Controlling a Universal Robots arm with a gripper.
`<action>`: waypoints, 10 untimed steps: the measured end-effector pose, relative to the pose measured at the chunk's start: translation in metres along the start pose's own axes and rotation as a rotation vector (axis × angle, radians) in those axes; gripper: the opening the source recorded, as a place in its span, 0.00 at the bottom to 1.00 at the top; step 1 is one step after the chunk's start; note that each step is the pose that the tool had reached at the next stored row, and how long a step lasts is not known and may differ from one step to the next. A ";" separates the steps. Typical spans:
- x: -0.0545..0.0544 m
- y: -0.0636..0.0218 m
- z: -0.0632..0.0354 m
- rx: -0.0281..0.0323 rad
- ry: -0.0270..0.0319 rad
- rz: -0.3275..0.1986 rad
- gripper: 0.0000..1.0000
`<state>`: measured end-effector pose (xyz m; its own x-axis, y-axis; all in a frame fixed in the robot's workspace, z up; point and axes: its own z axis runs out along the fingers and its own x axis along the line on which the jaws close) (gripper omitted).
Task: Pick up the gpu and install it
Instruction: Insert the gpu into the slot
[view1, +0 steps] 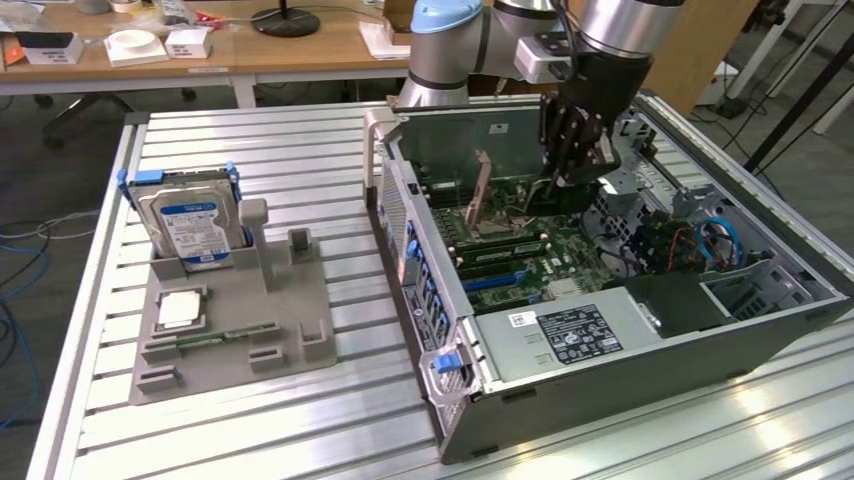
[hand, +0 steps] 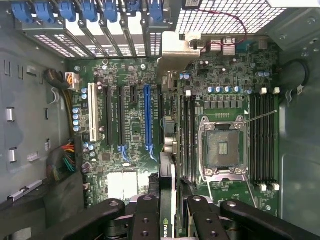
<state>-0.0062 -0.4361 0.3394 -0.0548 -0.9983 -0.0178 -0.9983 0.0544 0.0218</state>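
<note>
My gripper (view1: 577, 160) hangs inside the open computer case (view1: 447, 400), above the motherboard (view1: 514, 255). In the wrist view the gripper (hand: 170, 220) is opening around the gpu (hand: 166, 190), a thin black card seen edge-on between the fingers (hand: 146, 216). Its silver bracket (hand: 175, 50) reaches toward the case's rear slot covers. The card hovers over the board just beside the long blue expansion slot (hand: 147, 117), between that slot and the memory slots (hand: 187, 135). Whether its lower edge touches the board I cannot tell.
An empty CPU socket (hand: 222, 147) lies next to the card. Outside the case, a grey fixture (view1: 294, 330) holds a blue-labelled hard drive (view1: 191, 222), a processor (view1: 180, 310) and a green memory stick (view1: 220, 335). The power supply (view1: 567, 330) and drive cage (view1: 747, 290) crowd the case's near end.
</note>
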 end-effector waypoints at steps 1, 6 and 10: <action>0.000 0.0000 0.0001 0.0000 0.0000 0.000 0.26; 0.002 -0.0002 0.0012 0.0000 0.0000 0.000 0.26; 0.004 -0.0003 0.0020 0.0000 0.0000 0.000 0.26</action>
<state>-0.0061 -0.4397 0.3372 -0.0547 -0.9983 -0.0178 -0.9983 0.0544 0.0218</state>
